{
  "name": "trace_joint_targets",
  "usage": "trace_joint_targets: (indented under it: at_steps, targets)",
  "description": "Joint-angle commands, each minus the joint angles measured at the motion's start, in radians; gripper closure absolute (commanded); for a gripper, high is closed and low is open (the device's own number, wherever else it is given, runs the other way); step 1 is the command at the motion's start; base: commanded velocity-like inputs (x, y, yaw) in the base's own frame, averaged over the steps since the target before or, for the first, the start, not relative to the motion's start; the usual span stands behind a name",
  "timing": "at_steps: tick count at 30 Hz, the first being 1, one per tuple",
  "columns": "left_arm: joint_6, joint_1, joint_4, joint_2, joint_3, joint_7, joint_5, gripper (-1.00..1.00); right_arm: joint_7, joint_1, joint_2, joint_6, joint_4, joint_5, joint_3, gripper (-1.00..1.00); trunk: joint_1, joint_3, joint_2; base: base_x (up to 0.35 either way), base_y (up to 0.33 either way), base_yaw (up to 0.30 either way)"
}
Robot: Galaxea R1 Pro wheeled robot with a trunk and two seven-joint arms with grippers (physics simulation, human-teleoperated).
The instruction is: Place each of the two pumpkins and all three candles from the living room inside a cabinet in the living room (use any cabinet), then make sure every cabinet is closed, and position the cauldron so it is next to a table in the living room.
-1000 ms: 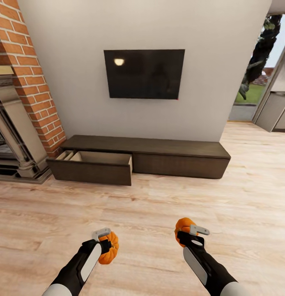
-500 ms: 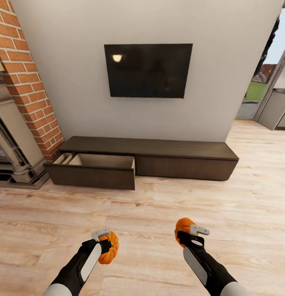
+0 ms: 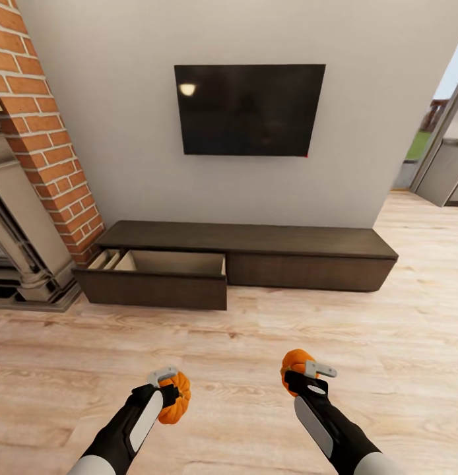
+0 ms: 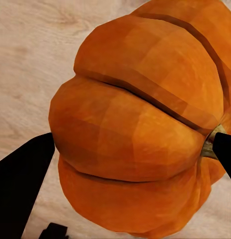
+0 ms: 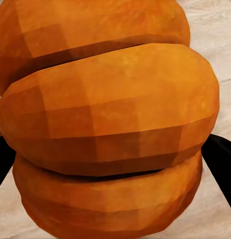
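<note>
I carry two orange ribbed pumpkins over the wood floor. My left gripper [image 3: 171,390] is shut on one pumpkin [image 3: 175,406], which looms large in the left wrist view [image 4: 140,129] between dark fingers [image 4: 23,189]. My right gripper [image 3: 303,375] is shut on the other pumpkin [image 3: 295,367], seen close in the right wrist view [image 5: 105,119]. Ahead stands the long dark-brown cabinet [image 3: 308,241] against the white wall. Its left drawer [image 3: 156,280] is pulled out, showing a pale beige inside. The right drawer front [image 3: 308,272] is flush. Candles and cauldron are out of view.
A black TV [image 3: 250,109] hangs on the wall above the cabinet. A brick fireplace [image 3: 31,171] with a grey stone surround stands at the left, close to the open drawer. A doorway [image 3: 433,145] opens at the right. Bare wood floor [image 3: 242,330] lies between me and the cabinet.
The whole view has shifted: the cabinet and TV have slid right and grown slightly, so the camera has moved. Both grippers keep their pumpkins in the same pose.
</note>
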Motion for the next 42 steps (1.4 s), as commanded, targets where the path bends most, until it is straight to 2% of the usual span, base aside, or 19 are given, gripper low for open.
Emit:
trace_joint_targets:
  at_steps: [1, 19, 42]
  targets:
    - [0.001, 0.000, -0.001, 0.001, -0.004, 0.009, 0.009, 1.00, -0.009, -0.001, -0.001, 0.005, -0.003, 0.000, 0.006, 1.00, 0.000, -0.001, -0.001, 0.185, 0.298, -0.001]
    - [0.001, -0.001, -0.001, 0.002, -0.003, 0.009, 0.009, 1.00, -0.009, -0.001, -0.001, 0.005, -0.003, 0.000, 0.006, 1.00, 0.000, -0.010, -0.001, 0.233, 0.244, 0.000]
    - [0.001, -0.001, -0.003, 0.004, -0.004, 0.009, 0.003, 1.00, -0.009, -0.001, -0.002, 0.005, -0.003, 0.000, 0.005, 1.00, 0.000, -0.044, -0.001, 0.174, 0.255, -0.035]
